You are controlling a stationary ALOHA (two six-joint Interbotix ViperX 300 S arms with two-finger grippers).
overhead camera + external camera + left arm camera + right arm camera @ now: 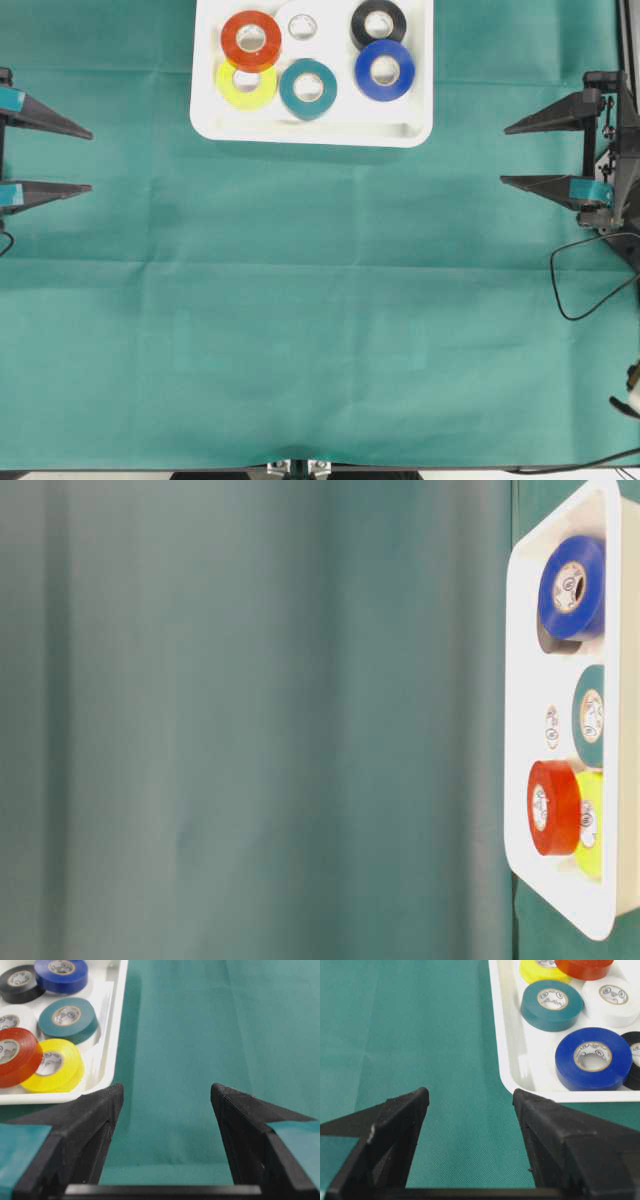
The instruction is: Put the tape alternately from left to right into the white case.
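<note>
The green-clothed table point(320, 330) carries the white case point(412, 128) at its far edge. Six tape rolls sit inside: blue point(385, 70), teal point(308, 88), red point(251, 40) overlapping yellow point(246, 88), black point(378, 23), white point(302, 25). They look light, rigid and smooth, best pinched across the rim. Left gripper point(88, 160) and right gripper point(505, 155) flank the case, jaws wide, empty.

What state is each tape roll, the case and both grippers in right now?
white case: flat on the green cloth, holding six rolls.
red tape: in case, resting partly on the yellow.
yellow tape: flat, partly under red.
white tape: flat.
teal tape: flat.
black tape: flat.
blue tape: overlapping the black.
left gripper: open, empty.
right gripper: open, empty.
</note>
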